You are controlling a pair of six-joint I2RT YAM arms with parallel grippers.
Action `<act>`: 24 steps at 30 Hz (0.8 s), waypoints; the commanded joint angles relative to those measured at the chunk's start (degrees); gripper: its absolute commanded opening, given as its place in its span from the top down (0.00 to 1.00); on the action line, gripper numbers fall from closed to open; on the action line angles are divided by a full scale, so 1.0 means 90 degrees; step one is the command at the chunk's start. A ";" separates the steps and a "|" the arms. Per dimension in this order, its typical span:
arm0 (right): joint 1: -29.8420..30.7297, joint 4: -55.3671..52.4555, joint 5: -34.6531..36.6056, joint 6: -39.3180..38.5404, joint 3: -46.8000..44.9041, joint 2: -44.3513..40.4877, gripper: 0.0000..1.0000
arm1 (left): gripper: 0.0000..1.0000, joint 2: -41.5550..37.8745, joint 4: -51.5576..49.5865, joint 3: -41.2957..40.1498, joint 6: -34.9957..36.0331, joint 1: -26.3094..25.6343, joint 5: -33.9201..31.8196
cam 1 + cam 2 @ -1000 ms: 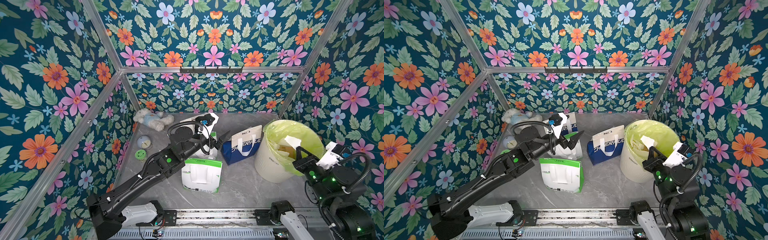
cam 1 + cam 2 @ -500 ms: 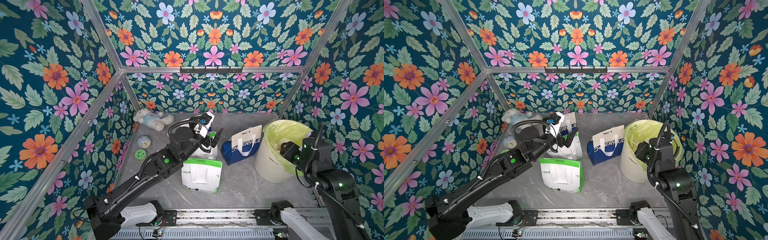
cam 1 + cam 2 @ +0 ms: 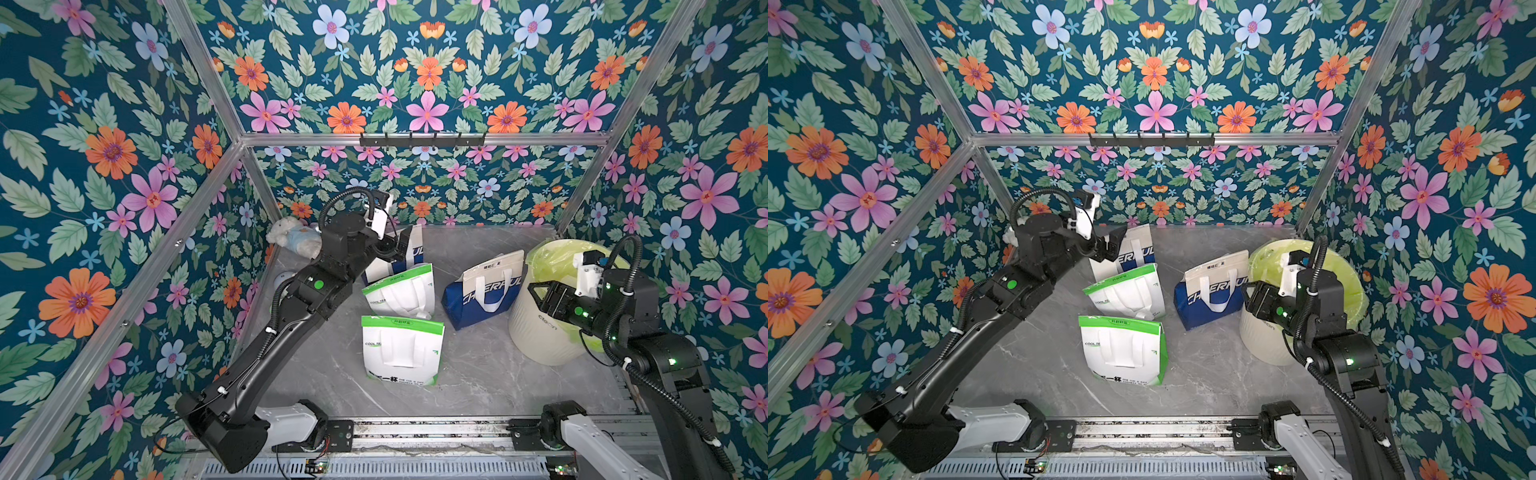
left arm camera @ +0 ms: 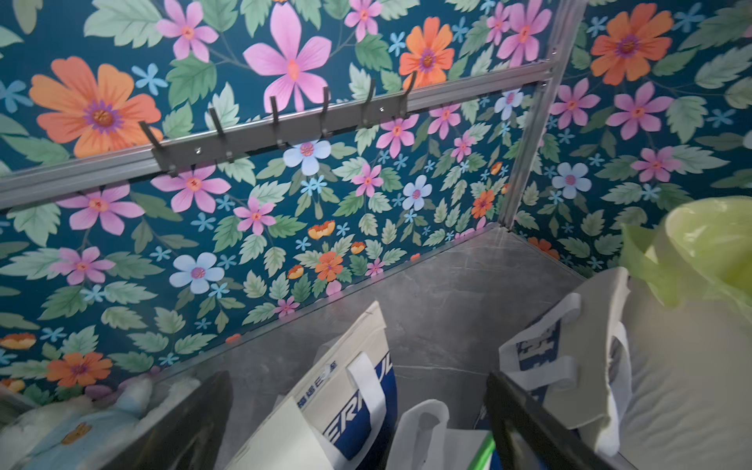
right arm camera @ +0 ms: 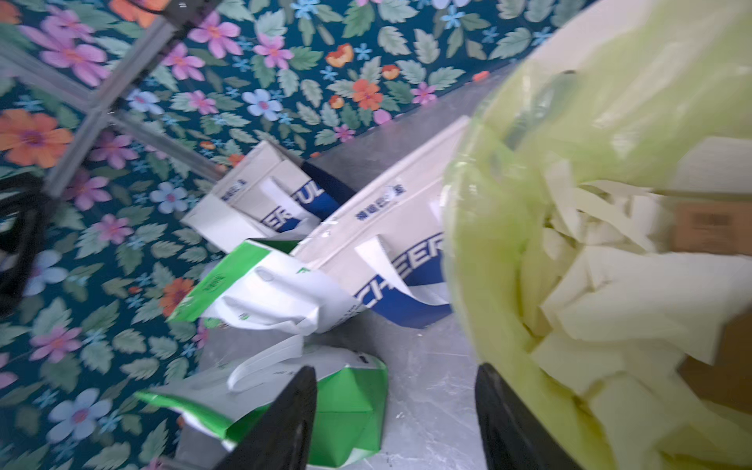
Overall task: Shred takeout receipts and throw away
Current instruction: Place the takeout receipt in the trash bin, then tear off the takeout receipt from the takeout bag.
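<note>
Yellow-green liner point(image 5: 508, 183) is holding the task's thing now: torn white receipt strips point(image 5: 610, 285) are lying piled inside the trash bin point(image 3: 536, 332), which is standing at three o'clock on the table point(image 3: 478, 374). We are seeing the right end effector point(image 5: 394, 368) released and empty, hanging at the bin's rim on its nine o'clock side. A second ago it was pinching a white scrap over the bin. That scrap is gone from its jaws, so we are judging another piece thrown away. The left end effector point(image 4: 356, 380) is staying spread wide and empty above the white-and-blue bag point(image 3: 411, 249) near twelve o'clock. A plain white sheet point(image 4: 276, 435), possibly a whole receipt, is showing on that bag.
</note>
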 commanded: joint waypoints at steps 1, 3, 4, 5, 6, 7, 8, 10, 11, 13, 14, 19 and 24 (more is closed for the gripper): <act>0.0011 0.0486 -0.1158 -0.0449 0.0198 0.0234 0.38 | 0.01 0.0183 -0.0838 0.0356 -0.0056 0.0232 0.0344; 0.0013 0.0611 -0.1333 -0.0509 0.0370 0.0344 0.38 | 0.01 0.0289 -0.1084 0.0461 0.0003 0.0495 0.0397; 0.0012 0.0724 -0.1504 -0.0514 0.0425 0.0407 0.38 | 0.02 0.0321 -0.1163 0.0464 -0.0039 0.0653 0.0440; 0.0026 0.0861 -0.1687 -0.0470 0.0506 0.0501 0.38 | 0.04 0.0404 -0.1312 0.0506 -0.0100 0.0860 0.0632; 0.0063 0.0970 -0.1807 -0.0428 0.0606 0.0621 0.38 | 0.06 0.0515 -0.1507 0.0569 -0.0172 0.1058 0.0809; 0.0128 0.1044 -0.1860 -0.0421 0.0701 0.0731 0.38 | 0.08 0.0579 -0.1627 0.0599 -0.0214 0.1203 0.0912; 0.0254 0.1114 -0.1882 -0.0438 0.0808 0.0879 0.38 | 0.11 0.0643 -0.1715 0.0571 -0.0246 0.1340 0.1041; 0.0631 0.1129 -0.1805 -0.0611 0.1095 0.1229 0.37 | 0.12 0.0631 -0.1676 0.0399 -0.0331 0.1561 0.1195; 0.0868 0.1103 -0.1713 -0.0698 0.1258 0.1422 0.36 | 0.13 0.0589 -0.1624 0.0286 -0.0345 0.1676 0.1286; 0.1216 0.1209 -0.1665 -0.0712 0.1451 0.1781 0.34 | 0.13 0.0545 -0.1587 0.0128 -0.0327 0.1840 0.1325; 0.1376 0.1351 -0.1668 -0.0668 0.1490 0.1970 0.33 | 0.13 0.0542 -0.1617 0.0087 -0.0277 0.1908 0.1302; 0.1948 0.2222 -0.1593 -0.0514 0.1546 0.2795 0.31 | 0.13 0.0405 -0.1497 -0.0284 0.0178 0.2112 0.1450; 0.2047 0.3417 -0.1477 -0.0046 0.1556 0.3627 0.28 | 0.17 0.0406 -0.1205 -0.0746 0.0784 0.2110 0.2212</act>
